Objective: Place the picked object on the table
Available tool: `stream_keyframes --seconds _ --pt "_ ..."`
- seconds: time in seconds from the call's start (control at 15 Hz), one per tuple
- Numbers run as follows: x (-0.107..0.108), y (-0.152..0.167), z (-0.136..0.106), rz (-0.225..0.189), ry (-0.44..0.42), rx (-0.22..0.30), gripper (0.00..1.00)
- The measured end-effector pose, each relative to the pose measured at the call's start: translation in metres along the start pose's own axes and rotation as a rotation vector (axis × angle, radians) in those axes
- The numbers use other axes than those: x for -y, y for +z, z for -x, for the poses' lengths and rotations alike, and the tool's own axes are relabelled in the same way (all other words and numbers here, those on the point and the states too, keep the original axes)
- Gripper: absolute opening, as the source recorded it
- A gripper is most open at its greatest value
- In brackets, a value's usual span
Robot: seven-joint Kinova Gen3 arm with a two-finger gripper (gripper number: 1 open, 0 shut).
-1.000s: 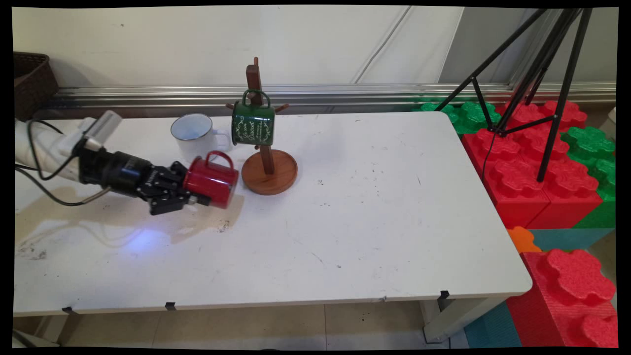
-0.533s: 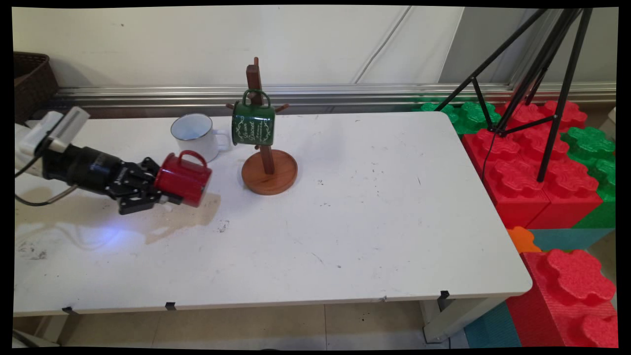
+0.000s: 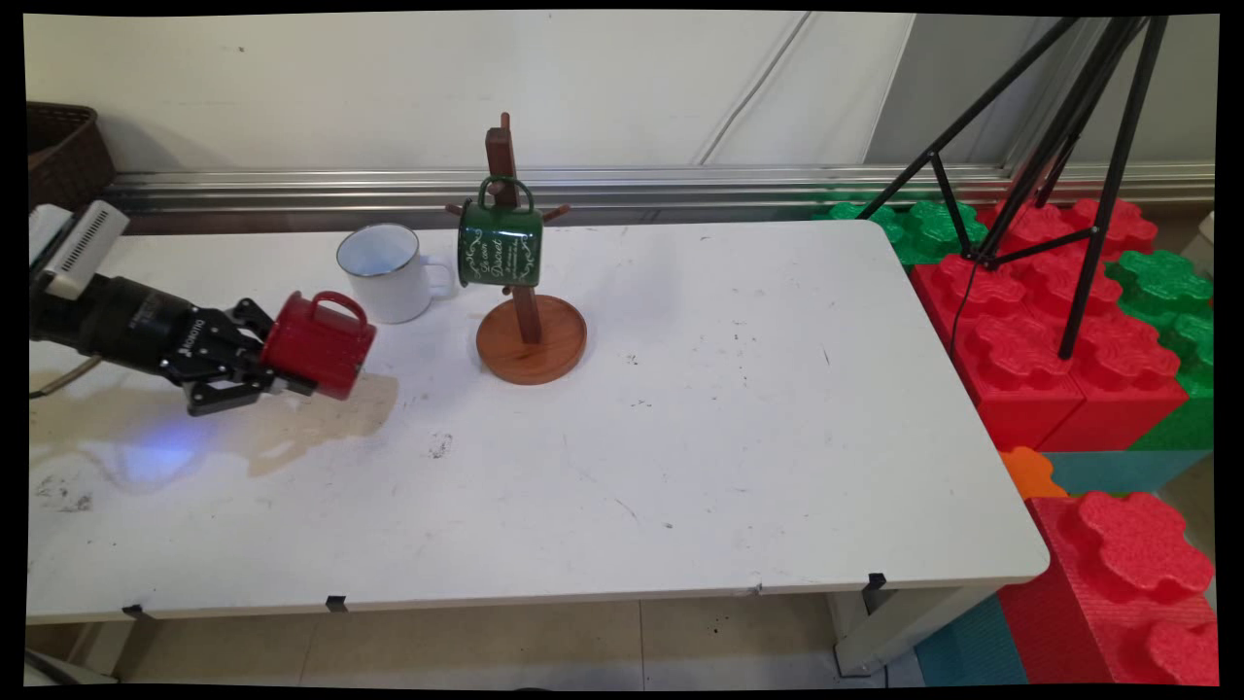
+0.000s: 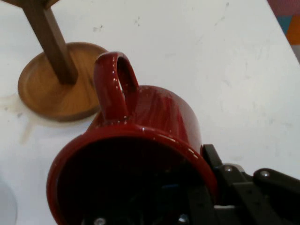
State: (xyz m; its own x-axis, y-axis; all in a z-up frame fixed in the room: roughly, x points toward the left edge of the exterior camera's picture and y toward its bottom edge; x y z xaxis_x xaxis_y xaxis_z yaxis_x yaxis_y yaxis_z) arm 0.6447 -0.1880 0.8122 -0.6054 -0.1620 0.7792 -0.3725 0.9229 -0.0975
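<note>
My gripper (image 3: 282, 374) is shut on the rim of a red mug (image 3: 321, 343), which it holds on its side a little above the table's left part, handle up and bottom pointing right. In the hand view the red mug (image 4: 140, 140) fills the lower middle, its open mouth toward the camera, and one finger (image 4: 220, 173) lies along its outside. Past it stands a wooden mug tree (image 3: 525, 321) with a round base (image 4: 56, 91). A green mug (image 3: 500, 241) hangs on the tree. A white mug (image 3: 381, 269) stands upright just behind the red one.
The white table (image 3: 680, 437) stretches to the right. A dark basket (image 3: 60, 160) sits at the far left by the wall. Red and green foam blocks (image 3: 1069, 331) and a black tripod (image 3: 1050, 146) stand beyond the table's right edge.
The gripper has drawn back to the left with the red mug in it, away from the mug tree. The green and white mugs have not moved.
</note>
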Motion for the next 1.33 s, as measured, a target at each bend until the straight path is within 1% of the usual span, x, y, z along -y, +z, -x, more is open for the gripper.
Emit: stream_keyframes --seconds 0.13,0.4,0.93,1.2,1.33 --pt "0.000 -0.007 -0.001 -0.010 0.014 0.029 0.00" --pt "-0.001 -0.023 -0.003 -0.022 0.046 0.117 0.00" --pt "-0.007 -0.032 -0.003 -0.010 0.130 0.268 0.00" --pt "-0.007 -0.031 0.001 -0.013 0.153 0.327 0.00" --pt "-0.008 -0.029 0.003 -0.007 0.162 0.349 0.00"
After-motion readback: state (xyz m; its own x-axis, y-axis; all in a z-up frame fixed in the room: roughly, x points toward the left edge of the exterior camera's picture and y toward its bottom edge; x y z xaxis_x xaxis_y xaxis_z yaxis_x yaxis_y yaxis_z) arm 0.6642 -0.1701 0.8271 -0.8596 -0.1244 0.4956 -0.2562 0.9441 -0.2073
